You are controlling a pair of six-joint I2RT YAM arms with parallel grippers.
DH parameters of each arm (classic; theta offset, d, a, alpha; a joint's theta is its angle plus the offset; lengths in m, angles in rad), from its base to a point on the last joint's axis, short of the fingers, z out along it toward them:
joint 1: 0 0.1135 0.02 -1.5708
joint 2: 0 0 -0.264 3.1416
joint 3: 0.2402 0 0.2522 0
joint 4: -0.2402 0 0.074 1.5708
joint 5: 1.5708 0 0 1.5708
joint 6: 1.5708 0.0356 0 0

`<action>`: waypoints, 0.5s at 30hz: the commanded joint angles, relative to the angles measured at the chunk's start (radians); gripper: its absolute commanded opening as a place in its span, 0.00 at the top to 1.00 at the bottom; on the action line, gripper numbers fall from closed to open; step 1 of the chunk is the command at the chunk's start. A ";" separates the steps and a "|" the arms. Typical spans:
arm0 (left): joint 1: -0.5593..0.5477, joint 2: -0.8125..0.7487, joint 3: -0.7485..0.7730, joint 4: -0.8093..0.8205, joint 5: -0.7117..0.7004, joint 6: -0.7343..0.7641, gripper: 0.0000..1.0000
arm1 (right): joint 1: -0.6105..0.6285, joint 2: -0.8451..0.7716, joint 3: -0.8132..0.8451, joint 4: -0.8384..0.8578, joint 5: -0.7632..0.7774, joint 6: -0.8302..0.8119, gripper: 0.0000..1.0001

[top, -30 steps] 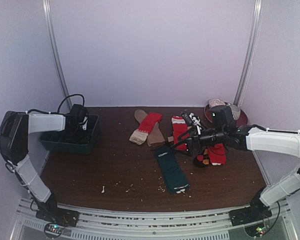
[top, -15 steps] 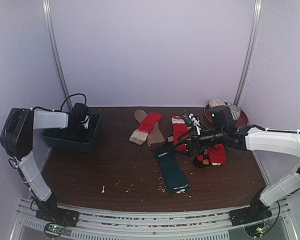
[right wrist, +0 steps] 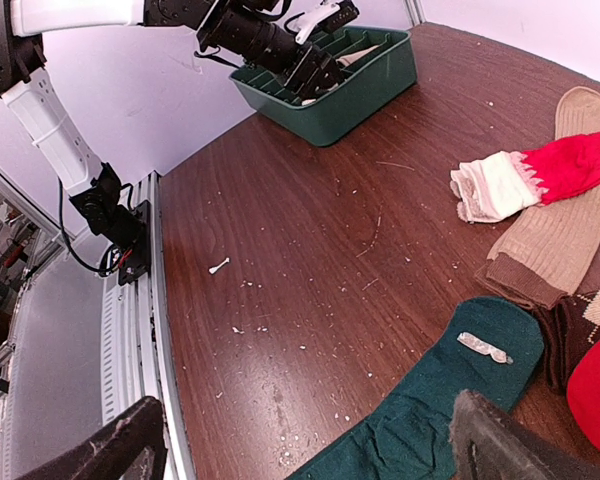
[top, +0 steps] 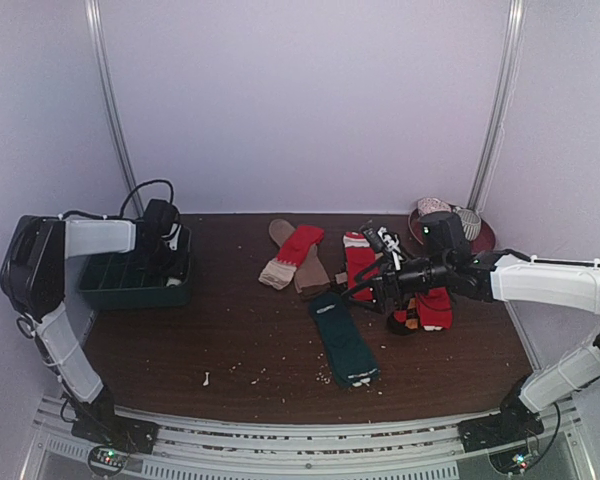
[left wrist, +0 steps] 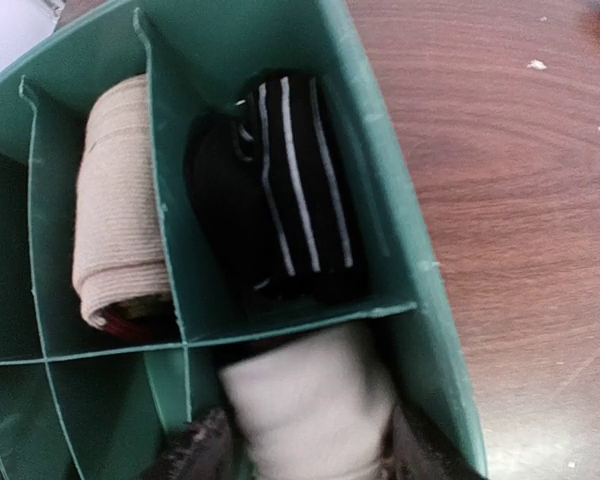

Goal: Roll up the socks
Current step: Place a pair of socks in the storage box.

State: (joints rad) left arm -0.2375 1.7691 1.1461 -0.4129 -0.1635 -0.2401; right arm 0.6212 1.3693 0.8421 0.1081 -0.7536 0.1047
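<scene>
Cream rolled sock (left wrist: 310,410) sits in a corner compartment of the tray (left wrist: 430,330), partly cut off. The left gripper (left wrist: 308,455) straddles it, grip possibly loose, unclear. The right gripper (right wrist: 315,445) hovers spread wide above the teal sock (right wrist: 430,410).

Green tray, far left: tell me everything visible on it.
The green tray is a dark green, plastic-looking rectangular bin, split by thin dividers into compartments. It sits flat on the table at its far-left corner. One compartment holds a beige roll, the next a black white-striped roll, and another a white roll, which is flanked by the left gripper.
</scene>
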 commanded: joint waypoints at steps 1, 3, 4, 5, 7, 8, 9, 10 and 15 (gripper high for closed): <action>-0.013 0.042 0.006 -0.087 -0.021 0.027 0.36 | -0.006 0.011 -0.005 0.007 -0.008 -0.002 0.00; -0.014 0.027 0.011 -0.090 -0.032 0.028 0.33 | -0.005 0.011 -0.005 0.005 -0.006 -0.003 0.00; -0.013 0.018 0.014 -0.093 -0.035 0.028 0.32 | -0.006 0.011 -0.005 0.005 -0.008 -0.003 0.00; -0.014 0.010 0.023 -0.097 -0.036 0.028 0.32 | -0.006 0.010 -0.005 0.005 -0.008 -0.003 0.00; -0.014 -0.009 0.040 -0.110 -0.039 0.030 0.29 | -0.006 0.010 -0.006 0.005 -0.008 -0.003 0.00; -0.014 -0.019 0.047 -0.115 -0.038 0.031 0.29 | -0.006 0.010 -0.006 0.005 -0.009 -0.003 0.00; -0.014 -0.031 0.052 -0.117 -0.037 0.031 0.28 | -0.006 0.009 -0.004 0.005 -0.010 -0.003 0.00; -0.014 -0.043 0.058 -0.120 -0.033 0.031 0.28 | -0.006 0.008 -0.003 0.005 -0.012 -0.002 0.00; -0.014 -0.129 0.078 -0.123 0.011 0.034 0.25 | -0.007 0.004 -0.009 0.004 0.052 0.015 0.00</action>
State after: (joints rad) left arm -0.2485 1.7313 1.1801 -0.5259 -0.1932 -0.2241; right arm 0.6212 1.3731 0.8421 0.1074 -0.7479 0.1051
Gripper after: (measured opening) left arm 0.737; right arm 1.000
